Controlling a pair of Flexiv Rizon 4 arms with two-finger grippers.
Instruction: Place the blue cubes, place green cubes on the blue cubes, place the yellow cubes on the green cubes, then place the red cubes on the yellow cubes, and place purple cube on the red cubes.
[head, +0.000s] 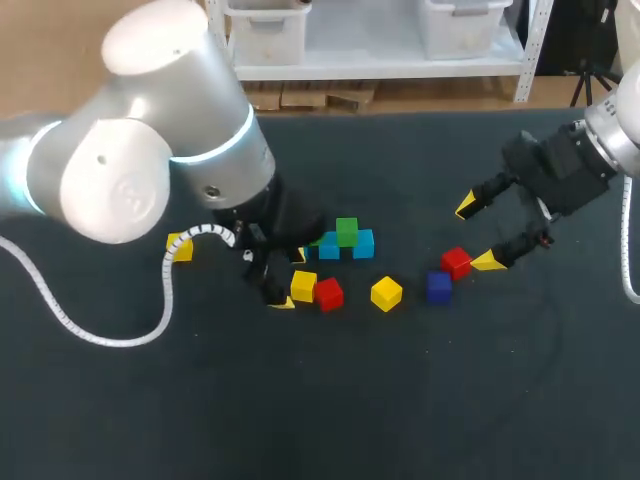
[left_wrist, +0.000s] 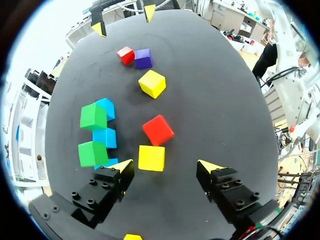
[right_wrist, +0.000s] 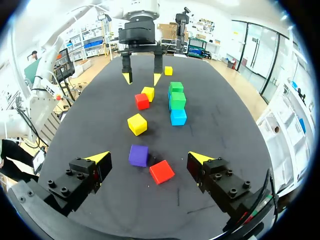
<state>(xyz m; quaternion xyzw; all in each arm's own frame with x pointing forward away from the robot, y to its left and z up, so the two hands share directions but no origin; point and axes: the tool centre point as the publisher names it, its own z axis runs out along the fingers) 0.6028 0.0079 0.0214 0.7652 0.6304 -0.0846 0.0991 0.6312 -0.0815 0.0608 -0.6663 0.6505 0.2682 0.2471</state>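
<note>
I judge the step in hand to be a yellow pickup: 2 green cubes (left_wrist: 93, 116) already sit on the row of blue cubes (left_wrist: 106, 137), so yellow goes on next. My left claw (left_wrist: 166, 165) hangs over the nearest yellow cube (left_wrist: 151, 158), which lies ahead of the fingers, closer to the finger on the blue-row side than to the other.

To do it well I'd shift the claw sideways until the cube is centred, square the fingers to its flat faces, then come straight down. A red cube (left_wrist: 158, 130) sits just beside the yellow one, and the blue row is near on the other side, so a sloppy descent could knock either.

The left claw's fingers stand wide apart, holding nothing and, as far as I can tell, touching nothing. My right claw (right_wrist: 149, 158) is also spread wide and empty, with a purple cube (right_wrist: 138, 155) and a second red cube (right_wrist: 161, 171) on the table (right_wrist: 225, 150) ahead of it.
</note>
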